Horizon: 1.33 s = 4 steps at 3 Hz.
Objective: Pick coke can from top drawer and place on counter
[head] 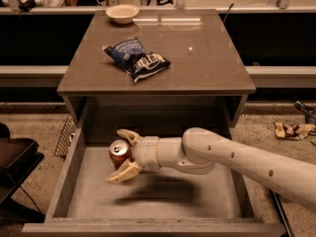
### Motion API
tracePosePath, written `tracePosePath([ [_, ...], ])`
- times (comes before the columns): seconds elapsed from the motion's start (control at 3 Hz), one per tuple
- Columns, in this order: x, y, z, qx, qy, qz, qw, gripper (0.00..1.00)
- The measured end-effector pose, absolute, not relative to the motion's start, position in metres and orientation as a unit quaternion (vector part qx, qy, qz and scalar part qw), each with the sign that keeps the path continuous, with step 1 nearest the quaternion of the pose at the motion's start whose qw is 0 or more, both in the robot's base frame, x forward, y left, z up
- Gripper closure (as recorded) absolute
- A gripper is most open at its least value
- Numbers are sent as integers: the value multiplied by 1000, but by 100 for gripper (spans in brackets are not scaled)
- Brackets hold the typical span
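**Hand [115, 155] straddling coke can [120, 151] in top drawer**

Coke can upright on the speckled floor of the top drawer [163, 206], lower left of centre in the frame. Near the left wall but apart from it, silver top and pull tab facing up. Hand reaching in from the right on a pale arm [237, 157], released and spread wide: one finger behind the can, the other in front, can sitting between them. No clamp yet; contact with either finger impossible to confirm.

Judged as the closing step of the pick, with lift and placement both to come.

Handling, as a guess: thin metal wall, smooth and rather slippery. Rigid enough for a firm squeeze if full, quick to dent if empty; fill not readable here. Light either way. Round body prone to slipping out of a slanted pinch, and likely to tip if nudged by one finger first. Best taken across the middle of the cylinder, fingers square on opposite sides, below the rim and above the base.

Above, tabletop [207, 63] across the upper middle of the frame. Blue chip bag [137, 58] left of centre on it, pale bowl [122, 13] at the far edge. Bare stretch right of the bag suited to setting down.
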<state>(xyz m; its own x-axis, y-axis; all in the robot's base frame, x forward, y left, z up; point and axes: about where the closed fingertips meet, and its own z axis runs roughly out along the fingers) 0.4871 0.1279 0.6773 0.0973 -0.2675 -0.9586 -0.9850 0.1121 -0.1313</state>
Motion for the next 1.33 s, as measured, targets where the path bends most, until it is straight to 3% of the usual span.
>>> tracePosePath([
  [1.0,485,133,678,-559,560,370,488,87],
  [1.33,482,135,684,-564,553,370,488,100],
])
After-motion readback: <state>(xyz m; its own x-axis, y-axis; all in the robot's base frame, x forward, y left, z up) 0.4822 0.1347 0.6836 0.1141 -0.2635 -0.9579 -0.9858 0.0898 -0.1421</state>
